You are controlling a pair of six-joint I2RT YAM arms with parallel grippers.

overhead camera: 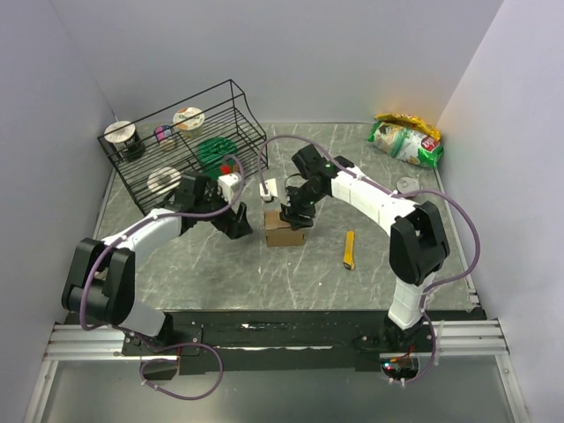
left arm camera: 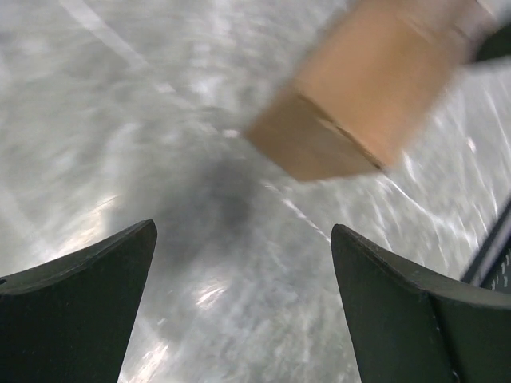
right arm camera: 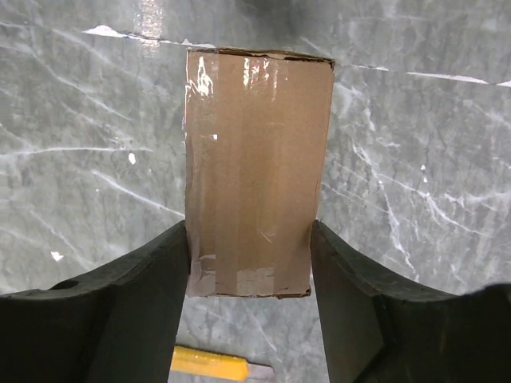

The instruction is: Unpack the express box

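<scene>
1. Two arms meet at mid-table. The express box [overhead camera: 284, 231] is held up off the grey marble table [overhead camera: 203, 264], closed, with shiny tape along its top.
2. The right arm rises from its base at 5 o'clock and the forearm runs toward 10 o'clock. The wrist bends down over the box.
3. The right gripper [overhead camera: 289, 211] has come in from above and its two black fingers [right arm camera: 160, 271] press the box's two opposite sides, so the pincer is clamped on the box.
4. The left arm lies low from its base at 7 o'clock and reaches toward 2 o'clock.
5. The left gripper [overhead camera: 240, 225] is just at 9 o'clock of the box. Its pincer is wide with nothing between the fingers, and the box is blurred ahead of it.
6. A yellow cutter [overhead camera: 349, 249] lies at 4 o'clock of the box, apart from it.
7. A black wire rack [overhead camera: 185, 141] is at 10 o'clock on the table and a green snack bag [overhead camera: 405, 141] at 2 o'clock.
</scene>
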